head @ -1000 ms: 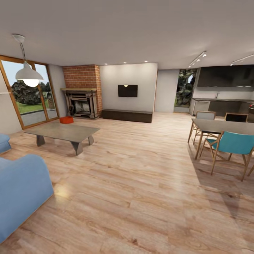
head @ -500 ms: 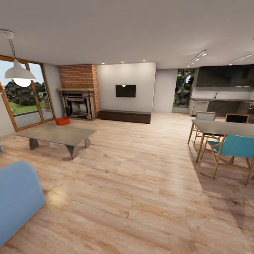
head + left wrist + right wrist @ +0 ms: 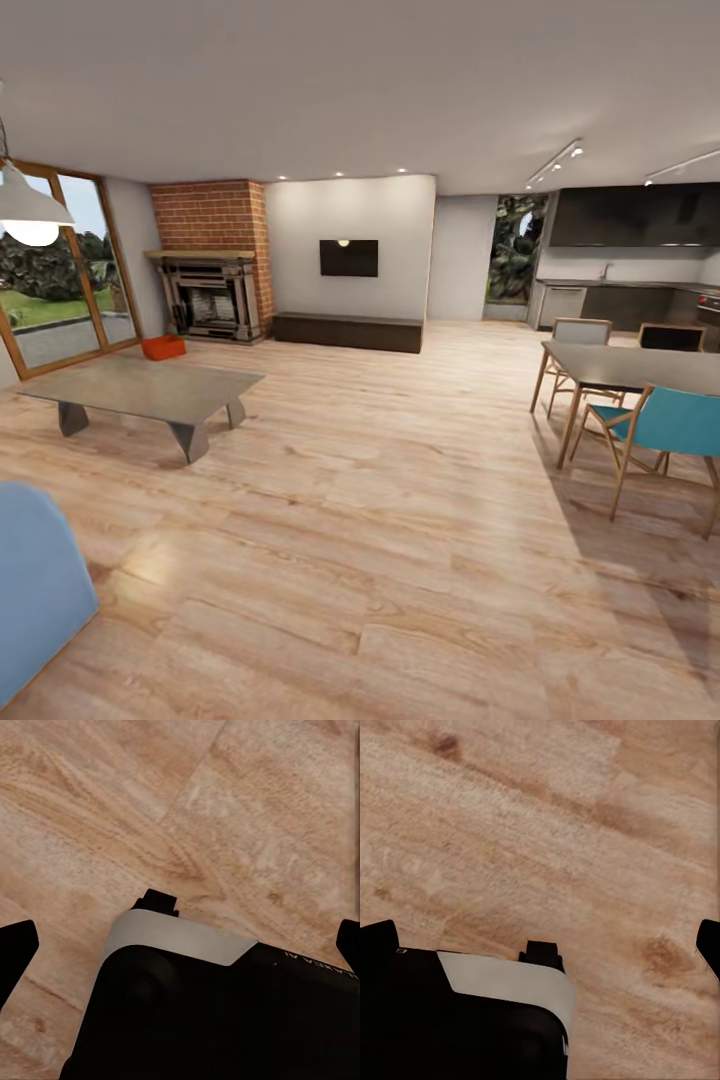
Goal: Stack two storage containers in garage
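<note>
One orange-red storage container (image 3: 163, 347) sits on the light wood-plank floor (image 3: 400, 520) of the living room, far off at the left, between the red-brick fireplace (image 3: 208, 260) and the glass door (image 3: 60, 290). The second container is out of view. In the left wrist view my left gripper (image 3: 181, 945) is open, its dark fingertips (image 3: 15, 952) wide apart over wood planks, holding nothing. In the right wrist view my right gripper (image 3: 541, 941) is likewise open and empty, fingertips (image 3: 709, 945) spread above the floor.
A low grey coffee table (image 3: 140, 390) stands in front of the container. A blue sofa corner (image 3: 35, 580) is at the near left. A dining table (image 3: 630, 368) with a teal chair (image 3: 665, 425) is at the right. A kitchen counter (image 3: 620, 300) lies beyond.
The whole head view has shifted: sofa, coffee table and fireplace slid toward the picture's left, so the camera moved. Nothing in the room itself has moved.
</note>
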Tool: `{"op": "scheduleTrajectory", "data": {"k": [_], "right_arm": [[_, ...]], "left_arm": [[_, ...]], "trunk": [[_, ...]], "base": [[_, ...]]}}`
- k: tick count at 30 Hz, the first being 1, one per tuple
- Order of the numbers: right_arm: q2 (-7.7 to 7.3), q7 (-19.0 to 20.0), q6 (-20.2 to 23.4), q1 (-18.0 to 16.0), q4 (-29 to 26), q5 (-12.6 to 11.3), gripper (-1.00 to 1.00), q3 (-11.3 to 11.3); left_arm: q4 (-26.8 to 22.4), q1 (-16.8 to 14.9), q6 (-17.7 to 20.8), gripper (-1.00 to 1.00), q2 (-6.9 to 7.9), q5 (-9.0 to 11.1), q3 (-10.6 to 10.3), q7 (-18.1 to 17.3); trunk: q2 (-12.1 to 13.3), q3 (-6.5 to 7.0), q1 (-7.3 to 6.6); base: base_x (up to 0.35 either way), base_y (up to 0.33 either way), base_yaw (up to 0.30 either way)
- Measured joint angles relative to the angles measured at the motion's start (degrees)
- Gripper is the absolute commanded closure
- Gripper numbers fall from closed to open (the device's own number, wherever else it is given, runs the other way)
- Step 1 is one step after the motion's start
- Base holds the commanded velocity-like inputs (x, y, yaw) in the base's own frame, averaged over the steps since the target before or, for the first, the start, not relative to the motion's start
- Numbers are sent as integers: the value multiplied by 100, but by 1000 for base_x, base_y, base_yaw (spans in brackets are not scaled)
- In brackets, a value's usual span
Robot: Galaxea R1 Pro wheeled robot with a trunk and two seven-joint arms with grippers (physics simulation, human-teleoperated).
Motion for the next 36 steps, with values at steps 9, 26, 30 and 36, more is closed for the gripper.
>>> {"op": "scheduleTrajectory", "data": {"k": [9, 26, 30, 36], "right_arm": [[0, -6, 1, 0, 0, 5, -100, 0], [0, -8, -3, 0, 0, 5, -100, 0], [-2, -8, -3, 0, 0, 5, -100, 0], [-6, -8, -3, 0, 0, 5, -100, 0]], "left_arm": [[0, 0, 0, -100, 0, 1, 0, 0], [0, 0, 0, -100, 0, 0, 0, 0], [0, 0, 0, -100, 0, 0, 0, 0], [0, 0, -2, -100, 0, 2, 0, 0]], "trunk": [[0, 0, 0], [0, 0, 0], [0, 0, 0], [0, 0, 0]], "base": [[325, 0, 0], [325, 0, 0], [325, 0, 0], [325, 0, 0]]}}
